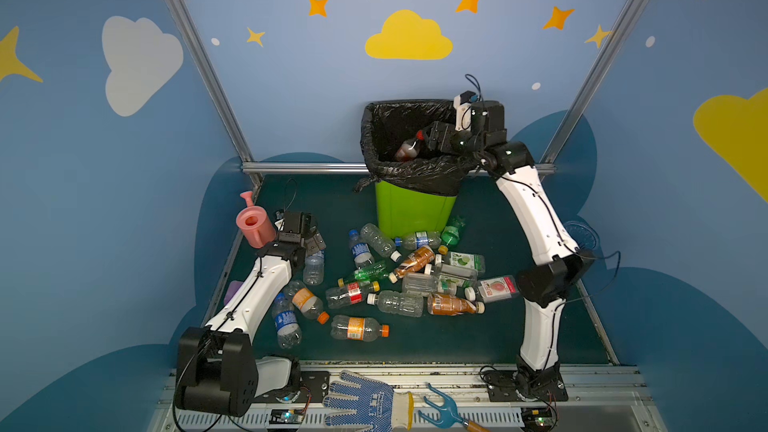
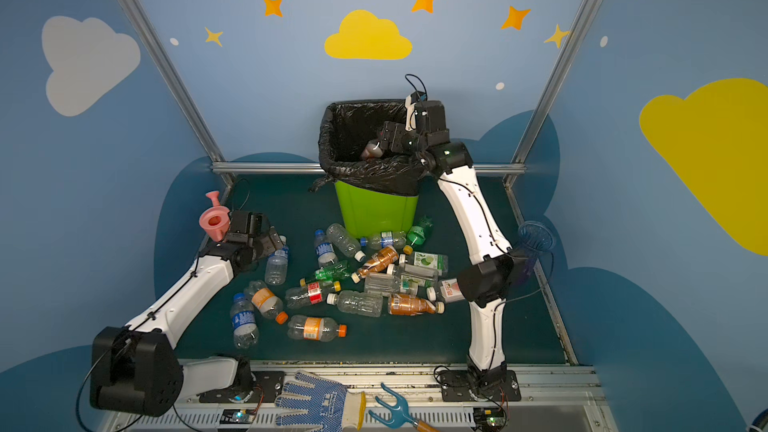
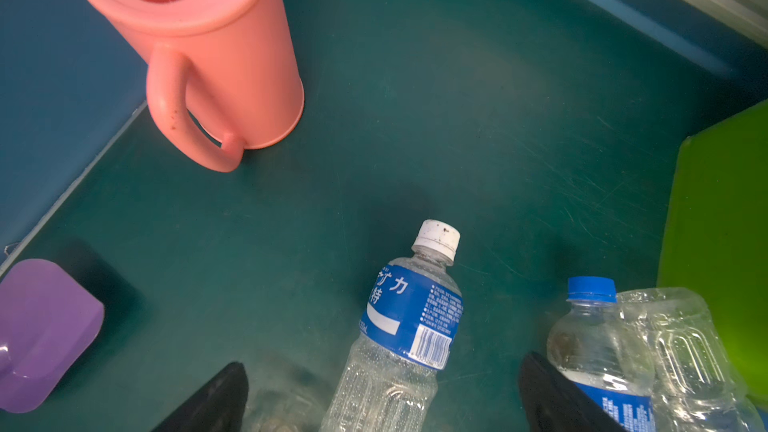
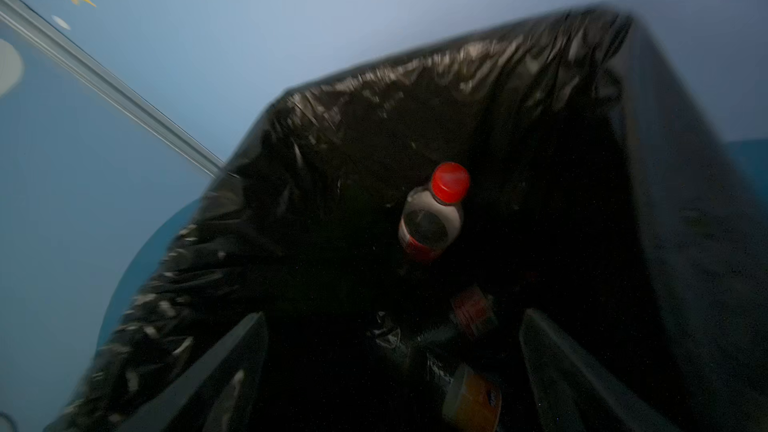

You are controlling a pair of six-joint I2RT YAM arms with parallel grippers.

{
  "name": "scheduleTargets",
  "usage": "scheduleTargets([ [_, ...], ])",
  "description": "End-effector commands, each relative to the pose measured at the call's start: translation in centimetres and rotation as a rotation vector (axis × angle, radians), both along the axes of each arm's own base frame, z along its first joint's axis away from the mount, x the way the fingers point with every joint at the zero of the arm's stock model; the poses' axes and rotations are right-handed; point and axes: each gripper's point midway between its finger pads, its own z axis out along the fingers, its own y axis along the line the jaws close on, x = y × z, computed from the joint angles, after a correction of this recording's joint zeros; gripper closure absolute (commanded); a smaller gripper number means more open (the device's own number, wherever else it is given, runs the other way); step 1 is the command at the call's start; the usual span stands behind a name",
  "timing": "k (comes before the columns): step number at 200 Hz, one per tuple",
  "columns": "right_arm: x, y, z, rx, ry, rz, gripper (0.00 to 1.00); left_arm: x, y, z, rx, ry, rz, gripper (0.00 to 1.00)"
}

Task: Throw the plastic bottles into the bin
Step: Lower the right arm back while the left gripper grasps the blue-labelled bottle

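Observation:
The lime-green bin [image 1: 411, 209] [image 2: 374, 211] with a black bag over its rim stands at the back of the table. My right gripper [image 1: 430, 137] [image 2: 384, 137] [image 4: 390, 326] is open over the bin's mouth. A red-capped bottle [image 1: 409, 147] [image 2: 371, 149] [image 4: 432, 218] is loose inside the bag, clear of the fingers, with other bottles dimly below it. My left gripper [image 1: 316, 243] [image 2: 276, 238] [image 3: 382, 367] is open low over a clear, white-capped bottle with a blue label [image 3: 411, 317] [image 1: 313, 270]. Several plastic bottles [image 1: 415, 280] [image 2: 374, 284] lie scattered in front of the bin.
A pink watering can [image 1: 253, 224] [image 3: 208, 56] stands just left of my left gripper, with a purple object [image 3: 41, 334] nearer the front. A ribbed blue vase [image 2: 536, 236] sits at the right edge. A dotted glove [image 1: 365, 401] and a blue hand fork [image 1: 442, 409] lie on the front rail.

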Motion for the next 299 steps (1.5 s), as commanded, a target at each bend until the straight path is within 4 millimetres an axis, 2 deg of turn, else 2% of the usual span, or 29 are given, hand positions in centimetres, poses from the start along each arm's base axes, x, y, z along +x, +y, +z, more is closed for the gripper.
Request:
scheduleTargets([
  [1, -13.8, -6.2, 20.6, 0.189, -0.528, -0.014, 0.05, -0.6, -0.1, 0.0, -0.011, 0.024, -0.004, 0.0],
  [17, -15.2, -6.8, 20.7, 0.212, -0.554, -0.007, 0.05, -0.7, -0.2, -0.3, -0.014, 0.047, -0.009, 0.0],
  [31, -15.6, -7.0, 19.9, 0.209, -0.547, -0.004, 0.05, -0.8, -0.6, -1.0, -0.03, 0.071, -0.032, 0.0],
  [66, -15.0, -8.9, 15.6, 0.143, -0.458, -0.065, 0.05, -1.5, -1.4, -3.3, -0.047, 0.193, -0.081, 0.0],
  [98, -14.0, -11.9, 9.4, 0.096, -0.327, -0.153, 0.05, -0.7, -2.6, -5.1, -0.08, 0.256, -0.14, 0.01],
  [124, -13.4, -14.4, 3.2, 0.074, -0.188, -0.222, 0.05, 0.2, -2.9, -6.3, -0.078, 0.32, -0.175, 0.06],
  [165, -13.6, -18.8, -6.7, 0.073, 0.024, -0.341, 0.05, 1.2, -2.9, -7.5, -0.054, 0.365, -0.196, 0.1],
  [198, -14.5, -21.9, -12.7, 0.11, 0.146, -0.416, 0.05, 1.8, -2.9, -8.4, -0.043, 0.416, -0.218, 0.15],
  [218, -15.1, -23.0, -15.0, 0.138, 0.187, -0.437, 0.05, 2.1, -3.0, -8.7, -0.041, 0.431, -0.229, 0.2],
  [244, -15.6, -24.5, -16.9, 0.19, 0.233, -0.473, 0.05, 2.1, -3.1, -9.4, -0.042, 0.459, -0.238, 0.26],
  [281, -15.9, -26.3, -18.2, 0.274, 0.257, -0.513, 0.04, 1.9, -3.4, -9.8, -0.055, 0.477, -0.249, 0.3],
  [299, -15.9, -26.9, -18.6, 0.303, 0.266, -0.52, 0.05, 2.0, -3.4, -9.8, -0.058, 0.474, -0.249, 0.37],
])
